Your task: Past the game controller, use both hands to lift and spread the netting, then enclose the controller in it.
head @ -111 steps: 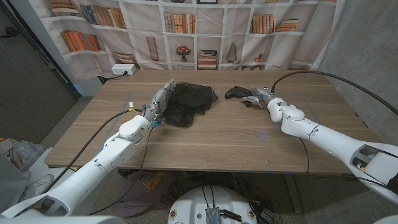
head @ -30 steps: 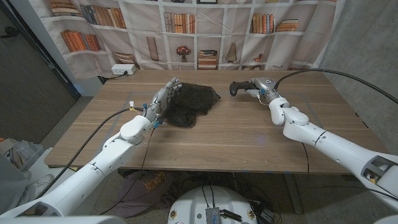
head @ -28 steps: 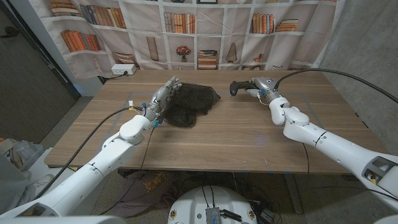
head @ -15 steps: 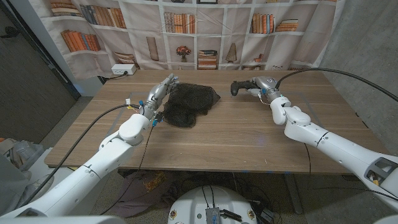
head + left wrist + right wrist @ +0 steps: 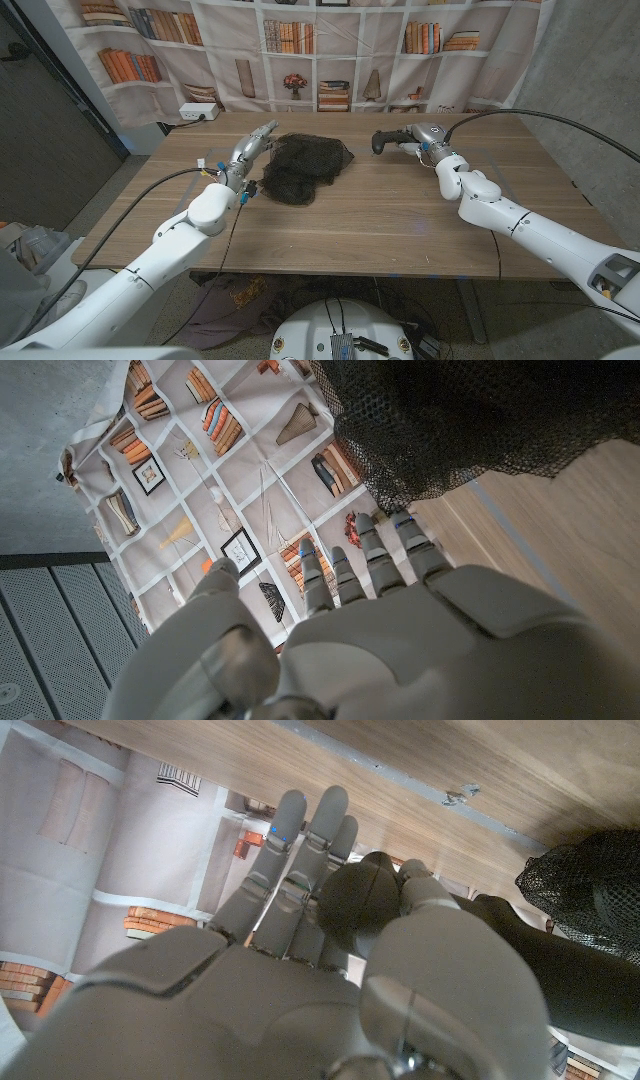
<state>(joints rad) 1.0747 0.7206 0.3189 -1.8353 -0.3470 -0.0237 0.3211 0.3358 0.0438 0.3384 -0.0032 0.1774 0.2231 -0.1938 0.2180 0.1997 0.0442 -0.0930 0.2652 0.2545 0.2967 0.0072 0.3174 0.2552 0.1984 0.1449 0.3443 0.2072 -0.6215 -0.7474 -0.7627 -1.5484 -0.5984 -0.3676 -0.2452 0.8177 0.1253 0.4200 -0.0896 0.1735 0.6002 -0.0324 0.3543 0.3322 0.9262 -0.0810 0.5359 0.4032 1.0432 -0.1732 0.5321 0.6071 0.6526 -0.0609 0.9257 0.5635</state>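
**Left hand lets go of the netting, right hand keeps the controller**

Head view: the left hand has pulled off the netting since half a second ago and now hovers just beside it, fingers straight and apart, holding nothing. So the lift is not yet begun. The right hand grips the game controller near the bench far edge, as before.

Left wrist view: fingers are spread, netting near the tips.

Right wrist view: the thumb wraps the dark controller.
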